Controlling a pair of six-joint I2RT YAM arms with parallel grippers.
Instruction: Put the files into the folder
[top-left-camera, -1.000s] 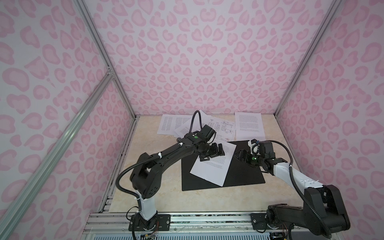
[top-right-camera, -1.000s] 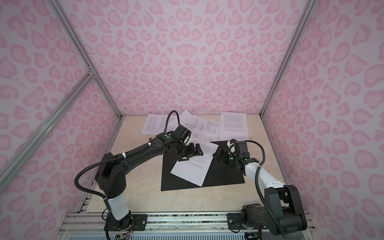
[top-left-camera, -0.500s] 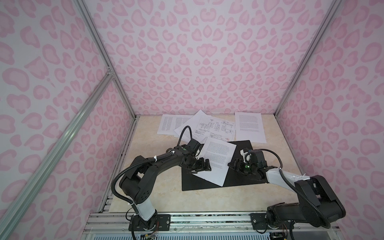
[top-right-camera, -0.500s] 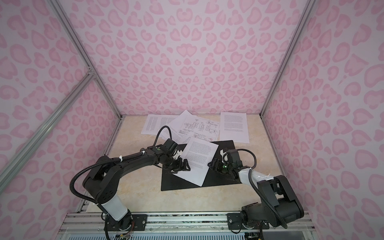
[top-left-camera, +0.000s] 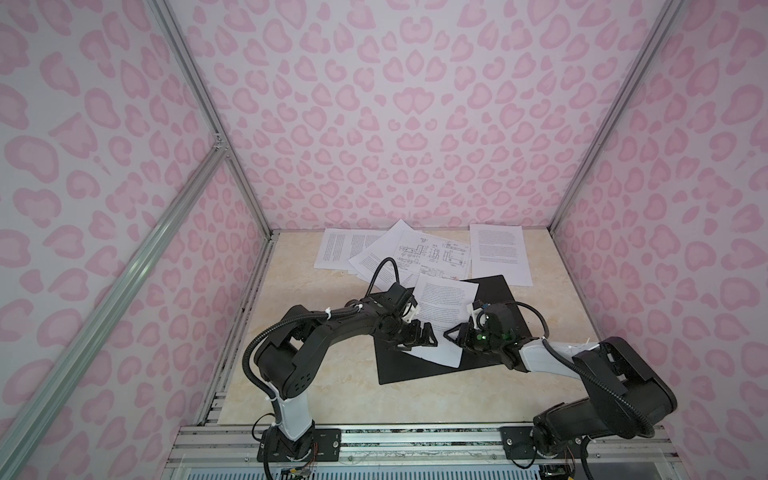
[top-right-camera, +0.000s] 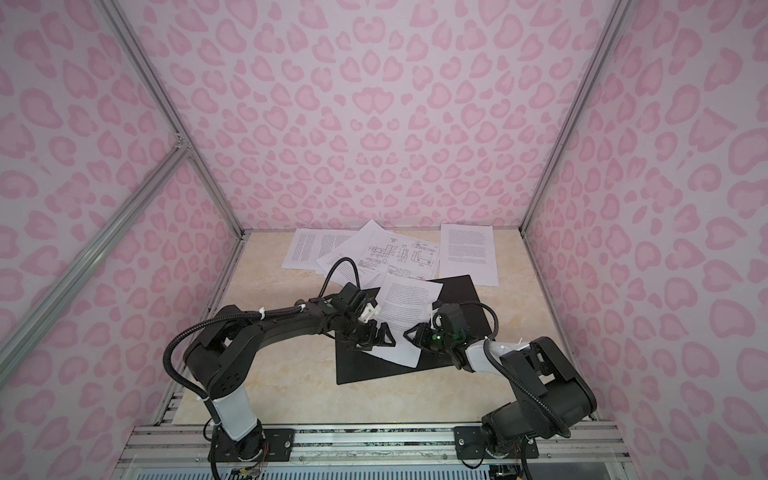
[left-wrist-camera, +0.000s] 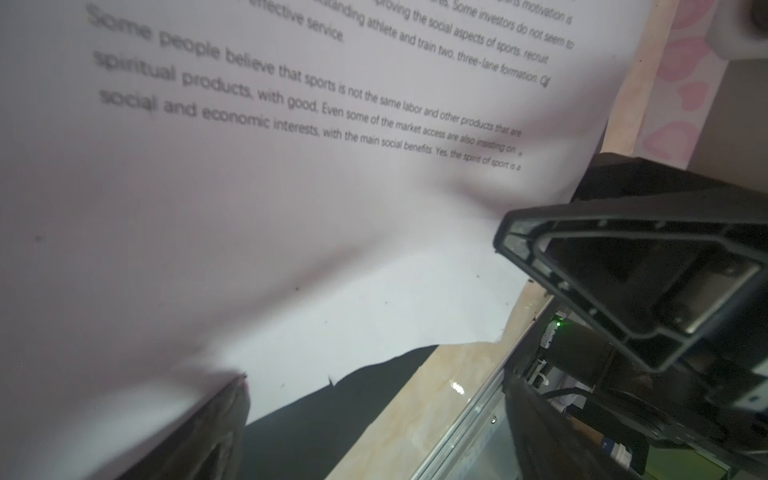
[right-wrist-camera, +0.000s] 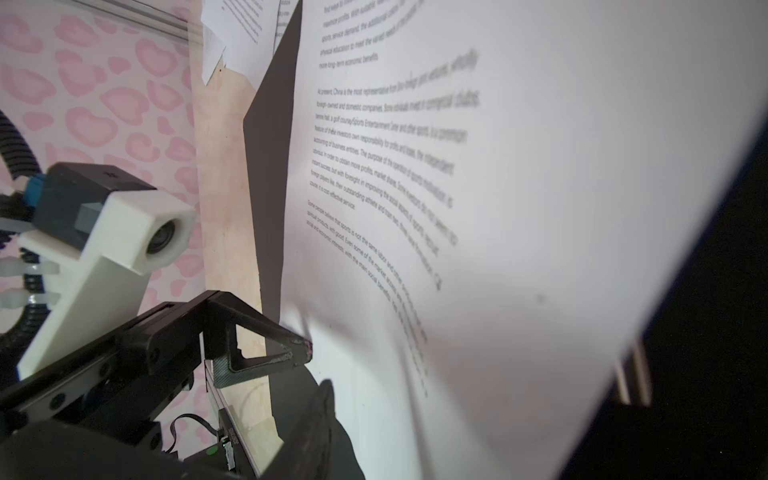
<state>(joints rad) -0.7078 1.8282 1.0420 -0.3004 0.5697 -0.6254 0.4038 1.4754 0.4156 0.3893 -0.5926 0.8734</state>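
Askew, a text-printed white sheet (top-left-camera: 442, 307) overlaps the black folder (top-left-camera: 493, 289).

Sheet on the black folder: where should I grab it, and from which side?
Probably its right long edge near the front, where the sheet seems to bow up off the folder. Come in low from the right, slipping one finger under; the front edge is wavy too.

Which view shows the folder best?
Both top views: the folder shows nearly whole, flat, black side up, a sheet across it. Both wrist views catch only black parts of it beside that sheet.
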